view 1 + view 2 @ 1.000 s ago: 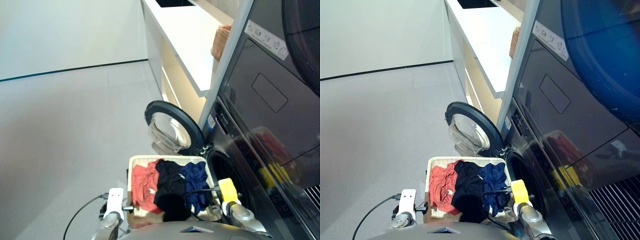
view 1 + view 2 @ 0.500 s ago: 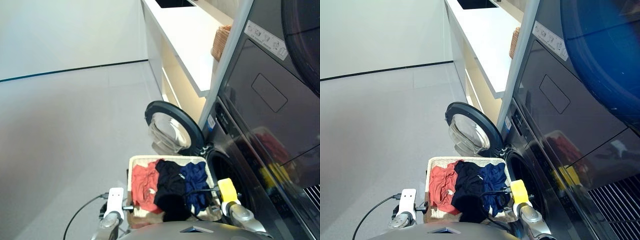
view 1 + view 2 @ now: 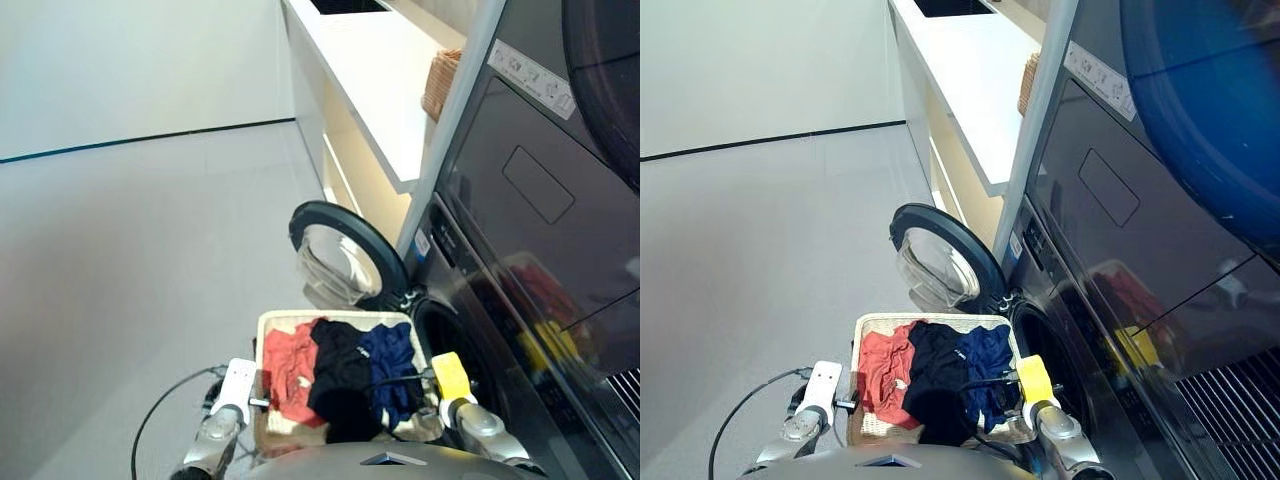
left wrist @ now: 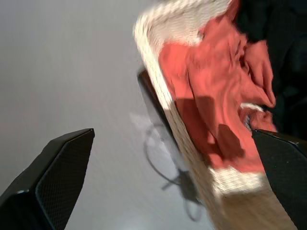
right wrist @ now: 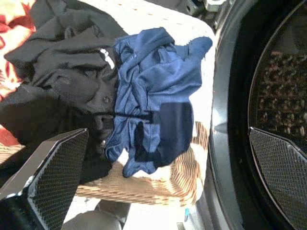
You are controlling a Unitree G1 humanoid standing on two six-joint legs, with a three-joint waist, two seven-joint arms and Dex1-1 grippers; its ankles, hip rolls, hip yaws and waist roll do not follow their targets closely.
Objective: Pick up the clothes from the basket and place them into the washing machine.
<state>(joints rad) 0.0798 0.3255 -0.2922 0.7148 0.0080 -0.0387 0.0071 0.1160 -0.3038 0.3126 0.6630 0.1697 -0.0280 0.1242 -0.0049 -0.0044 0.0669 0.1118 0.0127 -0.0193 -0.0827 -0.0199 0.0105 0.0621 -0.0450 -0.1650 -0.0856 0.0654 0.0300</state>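
Note:
The cream wicker basket (image 3: pixel 272 322) sits on the floor in front of the washing machine (image 3: pixel 452 262). Inside it, side by side, lie the coral-red garment (image 3: pixel 287 368), the black garment (image 3: pixel 338 375) and the navy garment (image 3: pixel 393 368). My left gripper (image 4: pixel 171 133) is open above the basket's left rim, with the coral cloth (image 4: pixel 216 100) just inside it. Over the navy cloth (image 5: pixel 153 91) at the basket's right end my right gripper (image 5: pixel 168 131) is open too, beside the machine's dark porthole (image 5: pixel 268 96). Neither gripper holds anything.
The round black-rimmed door (image 3: pixel 345 255) is swung open just beyond the basket. A white counter (image 3: pixel 370 80) with a small brown wicker basket (image 3: pixel 441 85) runs along the back right. A dark appliance (image 3: pixel 540 180) is stacked above the machine. A black cable (image 3: pixel 160 420) loops over the floor by my left arm.
My left arm has moved forward and inward to the basket's left rim. The right gripper has edged slightly forward. The clothes have not moved.

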